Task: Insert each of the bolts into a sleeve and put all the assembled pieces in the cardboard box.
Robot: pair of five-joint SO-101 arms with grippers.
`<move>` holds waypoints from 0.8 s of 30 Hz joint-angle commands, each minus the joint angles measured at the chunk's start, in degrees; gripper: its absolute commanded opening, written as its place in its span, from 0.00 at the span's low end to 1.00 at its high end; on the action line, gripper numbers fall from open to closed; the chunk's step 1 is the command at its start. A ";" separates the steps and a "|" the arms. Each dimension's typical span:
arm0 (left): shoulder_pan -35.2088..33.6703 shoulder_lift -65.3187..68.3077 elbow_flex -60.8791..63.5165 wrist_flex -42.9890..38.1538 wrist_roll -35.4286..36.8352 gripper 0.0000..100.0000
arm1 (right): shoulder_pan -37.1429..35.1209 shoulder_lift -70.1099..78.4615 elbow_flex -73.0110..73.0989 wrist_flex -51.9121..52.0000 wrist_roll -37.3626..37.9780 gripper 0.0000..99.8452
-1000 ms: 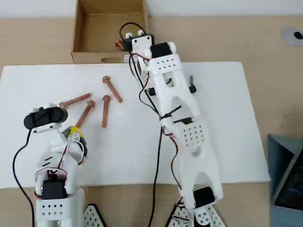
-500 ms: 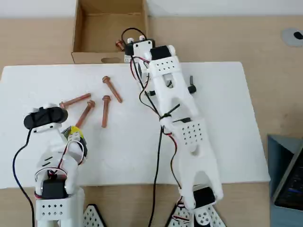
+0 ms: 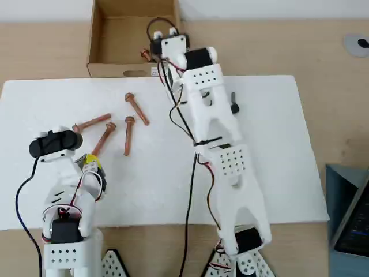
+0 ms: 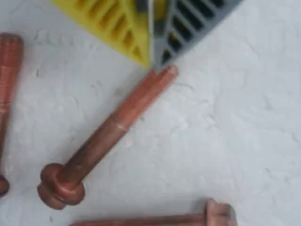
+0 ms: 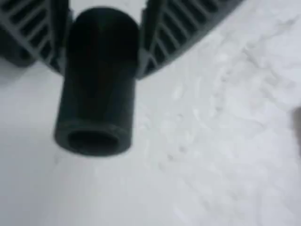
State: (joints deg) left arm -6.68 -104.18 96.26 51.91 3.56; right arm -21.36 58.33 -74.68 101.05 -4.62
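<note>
1. The wooden table (image 3: 334,115) carried a white mat (image 3: 277,173) over most of its top, and a dark flat object (image 3: 349,213) sat at the edge on my right arm's side
2. My right arm (image 3: 230,167) lay stretched across the middle of the mat, with its wrist over the box's near corner, hiding that corner and a strip of mat beneath it
3. The cardboard box (image 3: 115,70) stood open just past the mat's far edge; a copper-coloured piece (image 3: 144,55) showed beside my right wrist at its front wall
4. My left arm (image 3: 69,208) sat folded at the mat's near left corner
5. Four bolts (image 3: 128,135) lay loose on the mat between my left arm and the box, close together
6. My left gripper (image 4: 153,59) had its yellow and grey fingers pressed tip to tip with nothing between them, right at the plain end of the nearest bolt (image 4: 106,136); I could not tell whether they touched it
7. My right gripper (image 5: 101,56) was clamped on a black sleeve (image 5: 96,108), whose open mouth pointed away from the jaws over a white surface
8. A small black piece (image 3: 233,104) lay on the mat just beside my right arm
</note>
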 commanded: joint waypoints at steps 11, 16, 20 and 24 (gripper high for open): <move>-0.26 -0.31 0.70 -0.62 -0.18 0.00 | -0.66 -2.59 -16.13 1.49 -0.18 0.01; -0.26 -0.31 0.70 -0.53 -0.18 0.00 | -0.66 -12.79 -13.05 1.49 -0.18 0.01; -0.26 -0.31 0.70 -0.53 -0.18 0.00 | 0.84 -22.55 -5.41 1.49 -0.26 0.01; -0.26 -0.31 0.70 -0.53 -0.18 0.00 | 3.82 -33.63 4.09 1.49 -0.35 0.01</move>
State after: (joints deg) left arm -6.68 -104.18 96.26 51.91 3.56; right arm -20.40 36.09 -75.47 101.23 -4.62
